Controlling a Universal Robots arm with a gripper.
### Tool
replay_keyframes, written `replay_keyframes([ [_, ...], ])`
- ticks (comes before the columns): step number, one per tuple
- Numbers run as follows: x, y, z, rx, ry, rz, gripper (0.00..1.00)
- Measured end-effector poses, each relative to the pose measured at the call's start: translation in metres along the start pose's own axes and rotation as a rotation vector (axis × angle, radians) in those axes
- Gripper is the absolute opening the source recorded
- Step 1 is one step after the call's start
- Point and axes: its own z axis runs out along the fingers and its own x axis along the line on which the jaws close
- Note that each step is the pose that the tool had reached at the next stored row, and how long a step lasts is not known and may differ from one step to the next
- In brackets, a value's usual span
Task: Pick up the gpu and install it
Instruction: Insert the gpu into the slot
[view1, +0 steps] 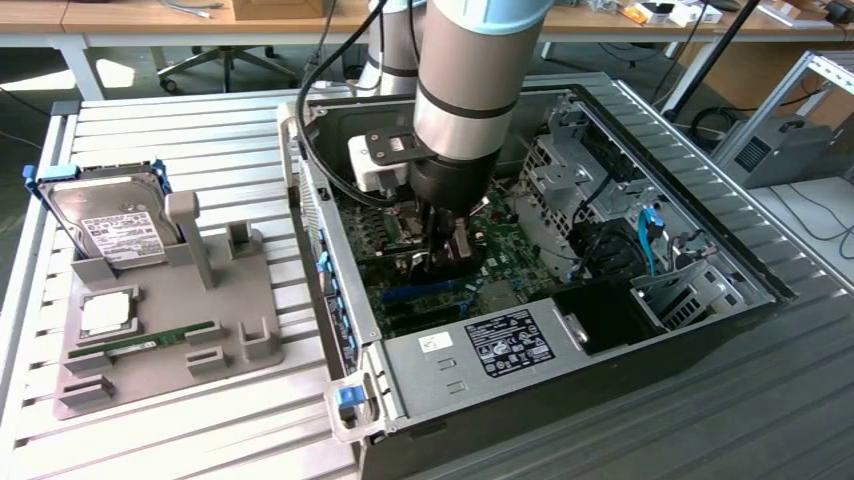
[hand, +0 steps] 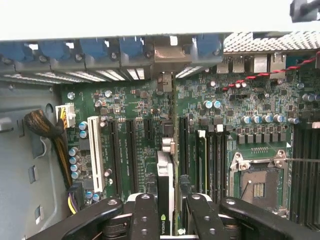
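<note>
Black tool (hand: 167, 212) grips thin, edge-on gpu (hand: 165, 175), seemingly over motherboard (hand: 130, 110) slot.

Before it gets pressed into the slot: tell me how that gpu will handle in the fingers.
The gpu, held on edge between the fingers, looks like a thin stiff board, so probably rigid. Gripped by its broad faces, it may tilt. Exposed components suggest fragility.

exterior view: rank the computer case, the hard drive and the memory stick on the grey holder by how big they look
1. computer case, by far the largest.
2. hard drive, upright in the grey holder.
3. memory stick, a thin green strip lying flat, smallest.
</note>
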Motion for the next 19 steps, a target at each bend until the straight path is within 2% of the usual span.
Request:
replay_keyframes([
  [4,0.000,-0.0020,0.0002,0.0000,0.0009,-0.001,0.27],
  [7,0.000,-0.0021,0.0001,-0.0009,0.0088,-0.003,0.27],
  [11,0.001,-0.0067,0.0002,-0.0057,0.0143,-0.003,0.27],
  [13,0.001,-0.0099,0.0004,-0.0071,0.0156,-0.003,0.27],
  [16,0.001,-0.0198,0.0011,-0.0081,0.0165,-0.003,0.27],
  [19,0.001,-0.0199,0.0010,-0.0082,0.0167,-0.003,0.27],
])
